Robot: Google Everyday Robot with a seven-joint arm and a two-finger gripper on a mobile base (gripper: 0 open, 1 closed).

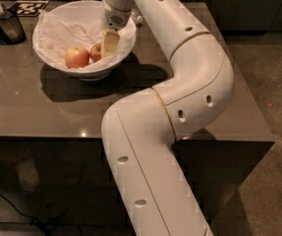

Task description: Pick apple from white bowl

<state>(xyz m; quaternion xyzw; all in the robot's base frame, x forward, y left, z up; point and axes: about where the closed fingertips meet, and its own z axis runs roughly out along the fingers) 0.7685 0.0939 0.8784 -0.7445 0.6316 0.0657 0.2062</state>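
Just beside the jaws of the gripper (109, 44), whose opening cannot be told, the apple (96, 52) in the bowl (89, 73) is judged firm, smooth, light, best taken across its middle.

Robot arm (189, 73): thick glossy white tube segs w/ rounded elbows. Thin tan seam rings at joints behind the gripper (109, 44), small dark oval holes along shell. Dotted vent patch on wrist (114, 18) just above gripper. Gripper itself cream-yellow, down inside white bowl (89, 73).
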